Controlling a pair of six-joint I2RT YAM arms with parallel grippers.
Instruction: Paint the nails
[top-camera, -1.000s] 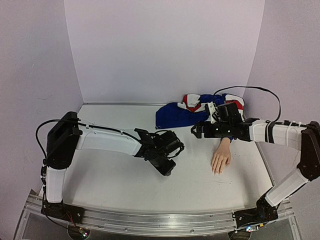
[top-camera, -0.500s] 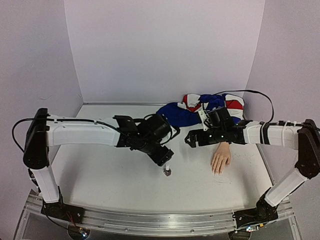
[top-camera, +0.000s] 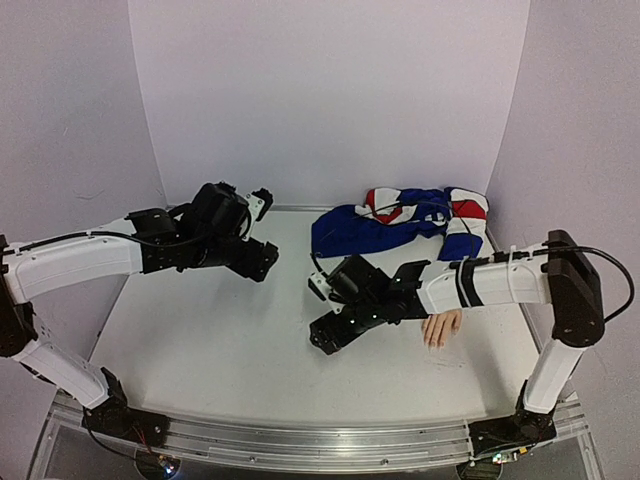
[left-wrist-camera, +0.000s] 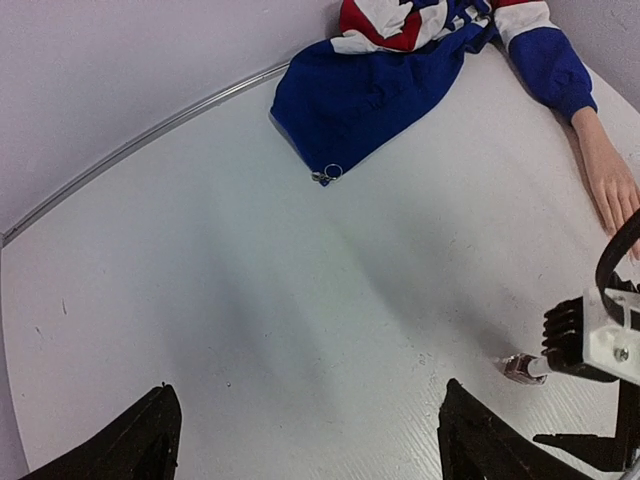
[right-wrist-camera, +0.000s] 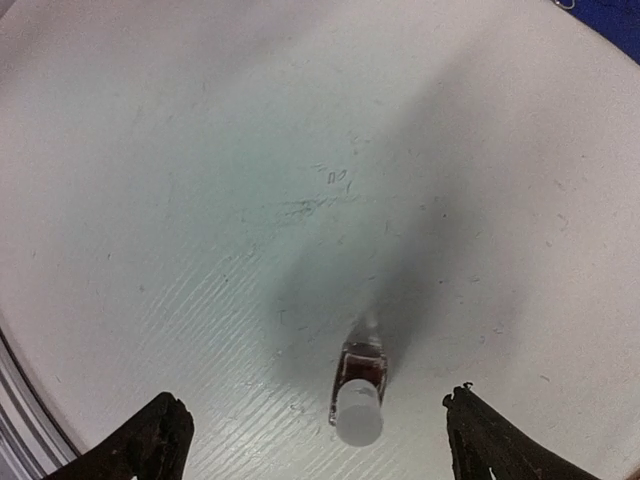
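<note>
just under right tool: bottle (white-capped)

The white table lies bare across its left and front-middle, so there is wide passage there, below the left gripper, which hangs with its fingers spread near the left rear. The white-and-black right arm stretches low across the right-centre, lying over the forearm of the pale mannequin hand; only the hand's front side is clear. A small dark nail-polish bottle with a white cap sits untouched between the spread fingers of the right gripper. A crumpled blue, red and white garment fills the rear right. Pale lilac walls close off three sides.
</note>
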